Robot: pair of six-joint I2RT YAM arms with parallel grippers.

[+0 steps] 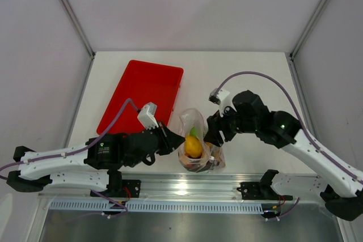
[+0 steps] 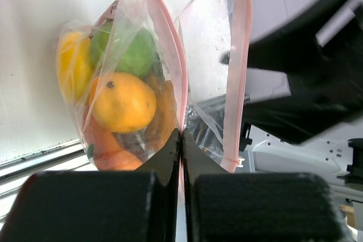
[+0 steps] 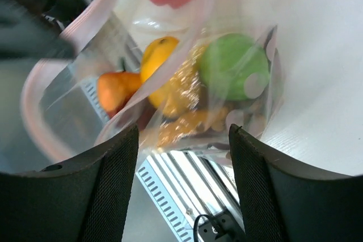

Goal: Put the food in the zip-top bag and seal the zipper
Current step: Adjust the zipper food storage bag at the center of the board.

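The zip-top bag (image 1: pixel 193 122) stands near the table's front edge with its mouth open. Inside it the food shows: a yellow mango (image 2: pixel 74 66), a green lime (image 2: pixel 133 49) and an orange fruit (image 2: pixel 122 103), with darker pieces underneath. My left gripper (image 2: pixel 181 140) is shut on the bag's mouth edge, pinching the pink zipper (image 2: pixel 241 72) strip, at the bag's left side (image 1: pixel 180 140). My right gripper (image 1: pixel 214 139) stands open at the bag's right side. Its fingers (image 3: pixel 113 185) flank the upper part of the bag, and nothing is gripped between them.
A red tray (image 1: pixel 144 92) lies empty at the back left of the bag. The metal rail (image 1: pixel 187 188) along the table's front edge runs just below the bag. Both arms crowd the bag from either side.
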